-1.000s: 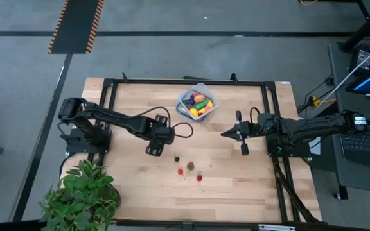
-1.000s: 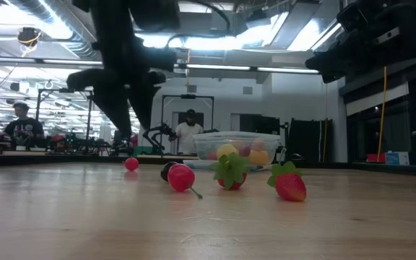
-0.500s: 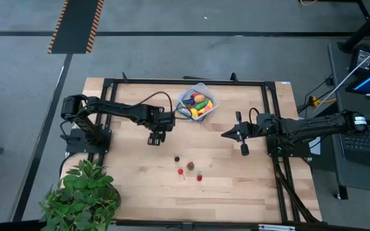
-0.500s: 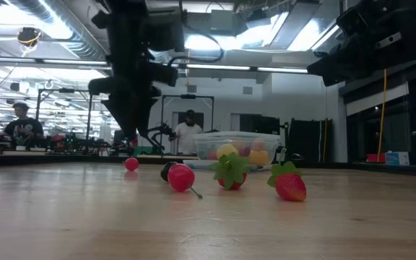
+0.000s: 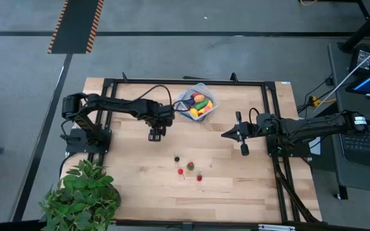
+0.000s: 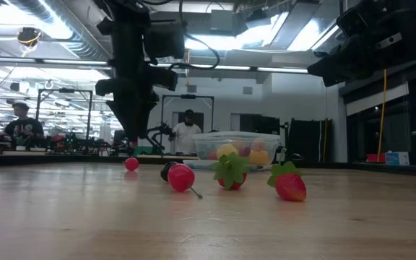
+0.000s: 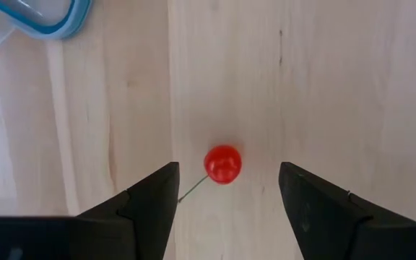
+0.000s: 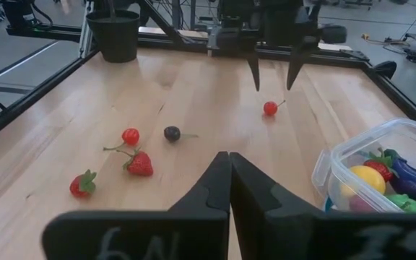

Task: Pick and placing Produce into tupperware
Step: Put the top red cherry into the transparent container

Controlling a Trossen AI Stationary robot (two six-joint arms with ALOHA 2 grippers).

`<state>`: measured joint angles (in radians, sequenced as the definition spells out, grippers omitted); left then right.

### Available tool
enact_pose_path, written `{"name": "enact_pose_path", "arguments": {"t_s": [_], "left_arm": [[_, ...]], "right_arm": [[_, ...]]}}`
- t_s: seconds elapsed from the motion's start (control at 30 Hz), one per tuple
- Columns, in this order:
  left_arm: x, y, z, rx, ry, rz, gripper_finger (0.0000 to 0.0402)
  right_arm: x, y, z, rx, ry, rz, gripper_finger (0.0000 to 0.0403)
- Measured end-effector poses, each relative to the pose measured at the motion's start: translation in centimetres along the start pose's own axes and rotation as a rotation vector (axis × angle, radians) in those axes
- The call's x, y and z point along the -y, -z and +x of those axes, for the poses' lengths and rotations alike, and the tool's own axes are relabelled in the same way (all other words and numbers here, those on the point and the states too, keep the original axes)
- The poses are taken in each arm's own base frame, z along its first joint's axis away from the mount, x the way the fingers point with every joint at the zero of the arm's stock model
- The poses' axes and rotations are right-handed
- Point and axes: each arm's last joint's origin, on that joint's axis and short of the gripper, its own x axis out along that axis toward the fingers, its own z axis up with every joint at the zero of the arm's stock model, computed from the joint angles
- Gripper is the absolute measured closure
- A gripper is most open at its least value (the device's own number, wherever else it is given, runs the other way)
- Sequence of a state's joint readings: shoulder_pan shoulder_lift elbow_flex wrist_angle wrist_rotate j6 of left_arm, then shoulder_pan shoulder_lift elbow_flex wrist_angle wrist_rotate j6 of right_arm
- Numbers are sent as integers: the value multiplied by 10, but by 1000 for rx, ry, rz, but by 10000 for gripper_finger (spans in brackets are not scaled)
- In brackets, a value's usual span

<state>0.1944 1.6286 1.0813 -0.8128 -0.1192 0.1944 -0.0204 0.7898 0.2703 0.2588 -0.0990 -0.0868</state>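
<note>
The clear tupperware stands at the table's far middle, with several produce pieces inside. A lone red cherry lies on the wood left of the tupperware. My left gripper hangs open above it, pointing down. In the left wrist view a finger stands on either side of the cherry, clear of it. A dark berry, a stemmed cherry and two strawberries lie nearer the table's front. My right gripper waits shut at mid-right, holding nothing.
A leafy potted plant stands at the table's near left corner. A black frame runs round the tabletop. Bare wood lies between the loose produce and the tupperware. People stand in the room beyond the table.
My left gripper has moved toward the table's far edge, away from the group of berries. It now hangs over the lone cherry beside the tupperware. The produce has stayed where it was.
</note>
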Motion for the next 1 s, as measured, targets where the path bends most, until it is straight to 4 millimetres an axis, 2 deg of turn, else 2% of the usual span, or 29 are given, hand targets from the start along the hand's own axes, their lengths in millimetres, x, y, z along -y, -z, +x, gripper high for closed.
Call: {"name": "enact_pose_path", "arguments": {"t_s": [0.73, 1.0], "left_arm": [[7, 13, 25, 15, 57, -2, 170], [6, 12, 27, 36, 52, -7, 170]], "right_arm": [[0, 0, 0, 0, 0, 2, 395], [0, 0, 0, 0, 0, 3, 395]]}}
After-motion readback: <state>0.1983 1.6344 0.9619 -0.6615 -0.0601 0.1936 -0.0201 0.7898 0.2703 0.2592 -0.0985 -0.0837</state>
